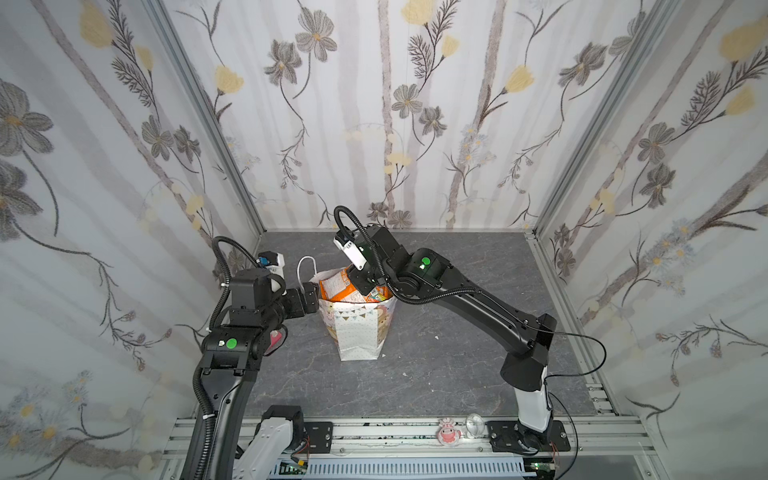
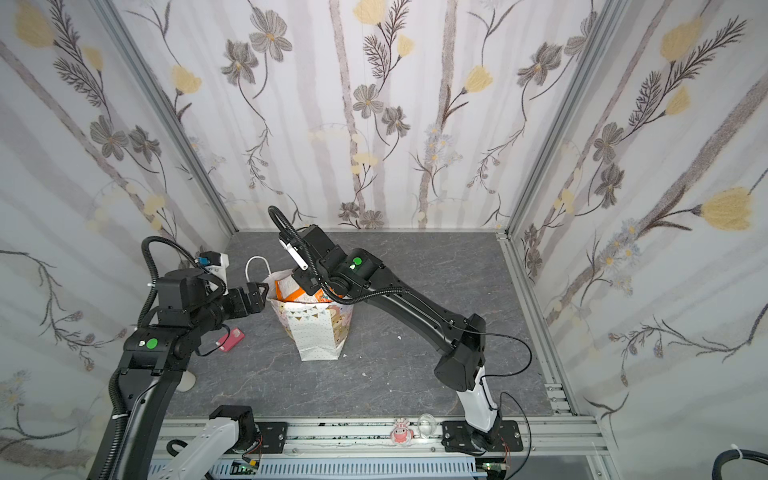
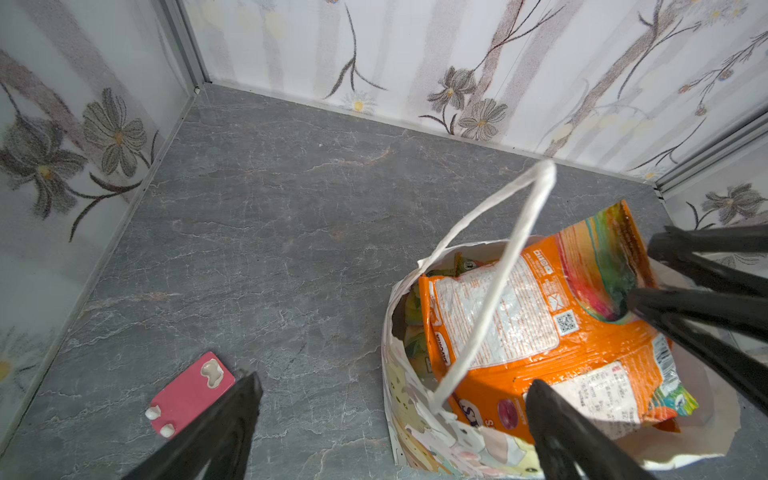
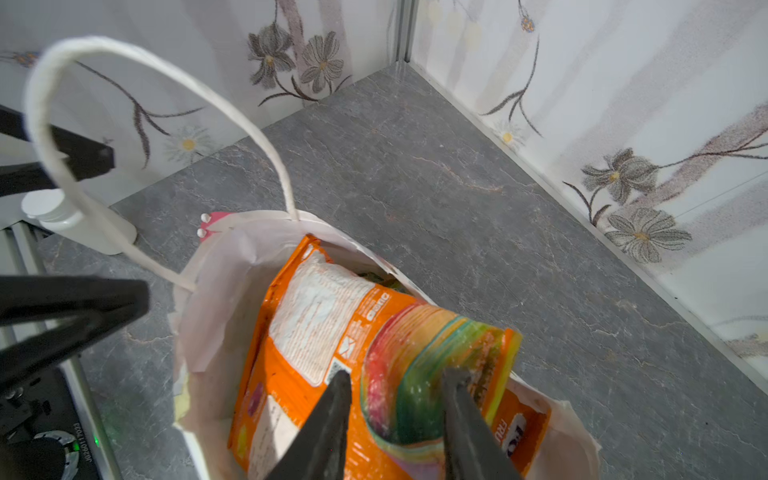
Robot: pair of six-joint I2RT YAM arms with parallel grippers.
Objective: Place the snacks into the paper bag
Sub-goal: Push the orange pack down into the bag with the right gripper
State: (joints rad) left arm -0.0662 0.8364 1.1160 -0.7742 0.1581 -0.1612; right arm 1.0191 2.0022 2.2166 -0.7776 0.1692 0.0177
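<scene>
Paper bag (image 1: 358, 332): white, dotted, cord-handled, upright on grey marbled table (image 1: 436, 374). Crinkly orange foil packet (image 4: 320, 316) protrudes from its mouth. Left gripper (image 3: 395, 379): splayed wide at rim. Right gripper (image 4: 399, 378): straddles packet; grasp unclear.

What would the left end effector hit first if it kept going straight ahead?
Probably the paper bag, its upper side wall: the open left end effector points sideways at it from close by, though depth is unclear.

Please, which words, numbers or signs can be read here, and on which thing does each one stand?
"FRU", cut off: lower packet, orange.
QR code and fine print: top packet; too small to read.
Bag: pictures only, no words seen.
Code on dark robot part: blurred.
</scene>
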